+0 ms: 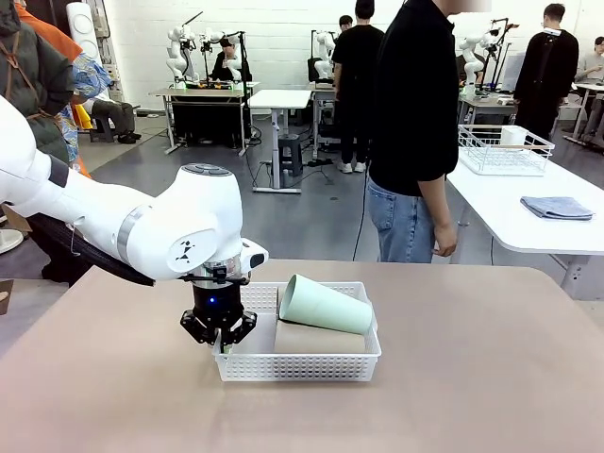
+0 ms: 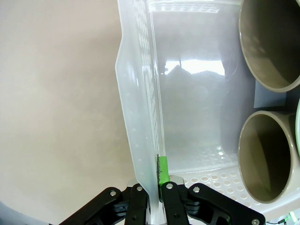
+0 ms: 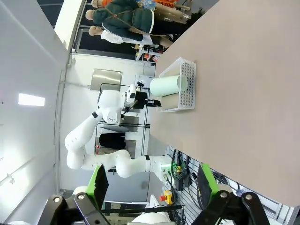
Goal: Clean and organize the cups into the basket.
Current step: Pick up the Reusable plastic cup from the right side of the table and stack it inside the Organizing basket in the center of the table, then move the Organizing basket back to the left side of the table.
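The white lattice basket (image 1: 300, 365) sits mid-table. In it a mint-green cup (image 1: 326, 304) lies tilted on top of a tan cup (image 1: 318, 339). My left gripper (image 1: 223, 343) points down at the basket's left end, shut on its side wall. In the left wrist view the gripper (image 2: 157, 182) pinches the basket wall (image 2: 140, 117), and two tan cups (image 2: 274, 42) (image 2: 267, 157) lie with their open mouths toward me. My right gripper (image 3: 152, 185) is open and empty, high and far from the basket (image 3: 186, 89) with the mint cup (image 3: 168, 86).
A person (image 1: 415, 123) stands at the table's far edge, one hand (image 1: 444, 242) hanging by the side. A white side table at the right carries a wire-grid basket (image 1: 505, 149) and a folded grey-blue cloth (image 1: 557, 208).
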Motion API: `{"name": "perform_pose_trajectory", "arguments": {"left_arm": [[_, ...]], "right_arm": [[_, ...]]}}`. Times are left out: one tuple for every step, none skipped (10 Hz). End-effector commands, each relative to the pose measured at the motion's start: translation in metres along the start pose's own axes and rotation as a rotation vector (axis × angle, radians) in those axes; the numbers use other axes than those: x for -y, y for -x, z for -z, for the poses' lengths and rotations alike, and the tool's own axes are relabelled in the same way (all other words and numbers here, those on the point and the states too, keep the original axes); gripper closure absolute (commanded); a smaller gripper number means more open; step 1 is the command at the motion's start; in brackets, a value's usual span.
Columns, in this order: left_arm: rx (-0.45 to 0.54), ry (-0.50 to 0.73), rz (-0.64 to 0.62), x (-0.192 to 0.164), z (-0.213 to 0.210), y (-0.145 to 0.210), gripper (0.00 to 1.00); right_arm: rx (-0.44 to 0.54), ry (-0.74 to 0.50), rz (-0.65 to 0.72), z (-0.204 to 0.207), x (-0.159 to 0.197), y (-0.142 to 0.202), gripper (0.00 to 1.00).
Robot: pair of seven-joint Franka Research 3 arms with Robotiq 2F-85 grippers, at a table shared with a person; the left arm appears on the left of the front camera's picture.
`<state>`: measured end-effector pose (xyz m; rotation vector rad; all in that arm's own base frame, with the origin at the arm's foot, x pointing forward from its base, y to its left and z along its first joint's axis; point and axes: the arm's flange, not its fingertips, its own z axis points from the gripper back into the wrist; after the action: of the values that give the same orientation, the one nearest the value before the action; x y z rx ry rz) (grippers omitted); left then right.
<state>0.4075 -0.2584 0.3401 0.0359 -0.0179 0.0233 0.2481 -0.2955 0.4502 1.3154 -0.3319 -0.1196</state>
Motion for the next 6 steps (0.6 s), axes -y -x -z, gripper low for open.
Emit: {"name": "perform_pose_trajectory", "arguments": {"left_arm": [[-0.004, -0.009, 0.009, -0.0028, 0.0028, 0.0038, 1.00], [-0.004, -0.009, 0.009, -0.0028, 0.0028, 0.0038, 1.00], [-0.004, -0.009, 0.009, -0.0028, 0.0028, 0.0038, 1.00], [-0.004, -0.009, 0.009, -0.0028, 0.0028, 0.0038, 1.00], [-0.004, -0.009, 0.009, -0.0028, 0.0028, 0.0038, 1.00], [-0.004, -0.009, 0.009, -0.0028, 0.0028, 0.0038, 1.00]], "right_arm": [[-0.009, 0.008, -0.003, -0.0011, -0.0034, 0.0030, 0.00], [-0.009, 0.008, -0.003, -0.0011, -0.0034, 0.0030, 0.00], [-0.009, 0.008, -0.003, -0.0011, -0.0034, 0.0030, 0.00], [-0.009, 0.008, -0.003, -0.0011, -0.0034, 0.0030, 0.00], [-0.009, 0.008, -0.003, -0.0011, -0.0034, 0.0030, 0.00], [-0.009, 0.008, -0.003, -0.0011, -0.0034, 0.0030, 0.00]]}}
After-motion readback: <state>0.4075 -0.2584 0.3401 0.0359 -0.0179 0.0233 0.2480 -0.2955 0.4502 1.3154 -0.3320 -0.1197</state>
